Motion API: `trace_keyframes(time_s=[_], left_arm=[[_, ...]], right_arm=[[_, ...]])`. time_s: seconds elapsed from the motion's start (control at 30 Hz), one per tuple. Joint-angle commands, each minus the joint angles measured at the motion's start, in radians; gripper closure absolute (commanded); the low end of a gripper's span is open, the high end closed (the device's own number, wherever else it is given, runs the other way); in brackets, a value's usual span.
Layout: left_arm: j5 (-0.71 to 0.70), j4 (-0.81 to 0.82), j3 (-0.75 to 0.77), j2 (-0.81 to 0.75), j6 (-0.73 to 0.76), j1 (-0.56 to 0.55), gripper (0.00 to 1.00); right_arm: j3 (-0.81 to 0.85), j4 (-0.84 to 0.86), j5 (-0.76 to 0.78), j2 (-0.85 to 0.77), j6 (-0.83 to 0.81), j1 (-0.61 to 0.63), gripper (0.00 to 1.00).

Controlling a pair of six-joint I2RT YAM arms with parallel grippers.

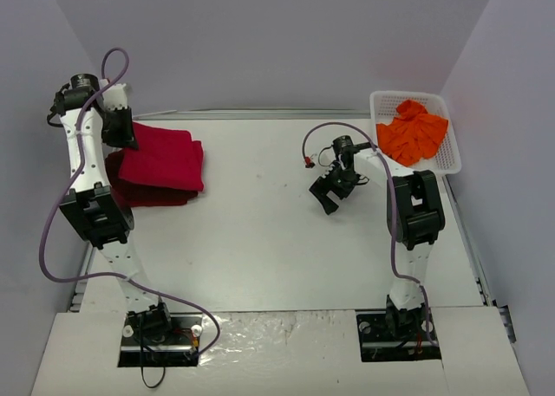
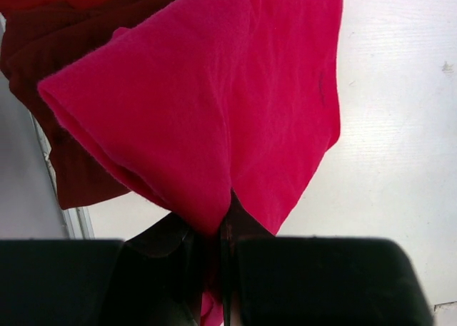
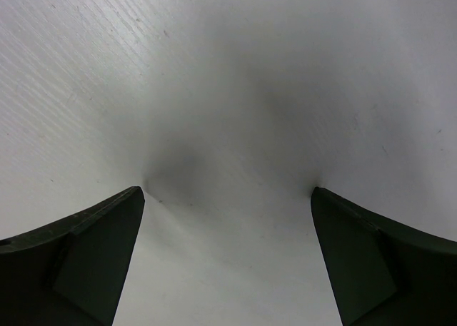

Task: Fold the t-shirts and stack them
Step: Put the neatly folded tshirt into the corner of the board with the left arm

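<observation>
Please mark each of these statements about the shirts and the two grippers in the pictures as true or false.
1. The left gripper is shut on the bright red cloth t-shirt. True.
2. The orange cloth t-shirt lies flat on the white table. False: it sits crumpled in the white plastic lattice basket.
3. The right gripper holds a shirt. False: it is open and empty above the table.
4. The red t-shirt partly covers the dark maroon cloth t-shirt. True.

No text, label, brand, number or sign can be read anywhere; the red t-shirt (image 1: 165, 158), orange t-shirt (image 1: 414, 134), basket (image 1: 381, 110) and table (image 1: 260, 240) show plain surfaces.
</observation>
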Motion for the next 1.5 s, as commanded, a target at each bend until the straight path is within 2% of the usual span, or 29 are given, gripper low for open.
trace_keyframes(time_s=[0.0,1.2,1.47], left_arm=[[-0.034,0.026,-0.001,-0.085,0.028,0.024,0.98],[-0.338,0.31,-0.276,-0.088,0.12,0.059,0.98],[-0.361,0.375,-0.352,-0.059,0.122,0.059,0.98]], right_arm=[[-0.01,-0.036,0.016,0.02,0.004,0.006,0.0],[-0.01,-0.037,0.052,0.076,0.006,0.015,0.0],[-0.01,-0.037,0.059,0.082,0.007,0.015,0.0]])
